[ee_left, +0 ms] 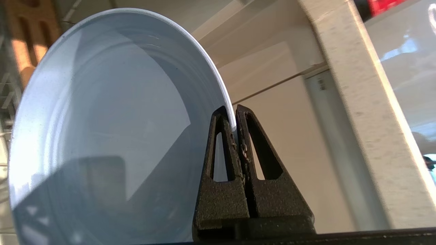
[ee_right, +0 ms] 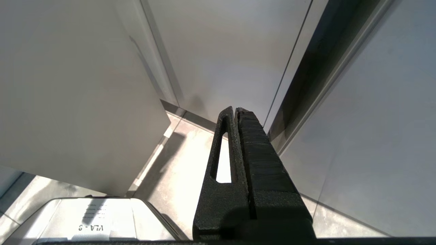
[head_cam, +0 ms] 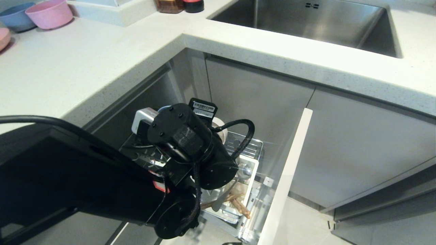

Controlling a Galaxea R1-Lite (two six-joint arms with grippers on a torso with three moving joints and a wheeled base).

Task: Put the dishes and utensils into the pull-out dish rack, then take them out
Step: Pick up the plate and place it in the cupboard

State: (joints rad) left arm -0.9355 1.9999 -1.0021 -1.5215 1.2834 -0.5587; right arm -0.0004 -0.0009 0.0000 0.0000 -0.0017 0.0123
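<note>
My left gripper [ee_left: 234, 117] is shut on the rim of the large light-blue plate [ee_left: 112, 136], which stands on edge and fills much of the left wrist view. In the head view my left arm [head_cam: 184, 136] reaches down over the pull-out dish rack [head_cam: 250, 146] and hides the gripper and most of the plate. The white caddy [head_cam: 251, 185] holds a slotted wooden spatula [head_cam: 240, 204] and a silver spoon handle [head_cam: 223, 199]. A sliver of the cream bowl [head_cam: 219, 124] shows behind the wrist. My right gripper [ee_right: 235, 110] hangs shut and empty above the floor beside the cabinets.
The rack's pale front panel [head_cam: 286, 177] stands pulled out to the right of the arm. The counter edge [head_cam: 238, 44] overhangs the rack, with the steel sink [head_cam: 306, 20] behind. A pink bowl [head_cam: 50, 13] and a blue bowl [head_cam: 15, 16] sit far left.
</note>
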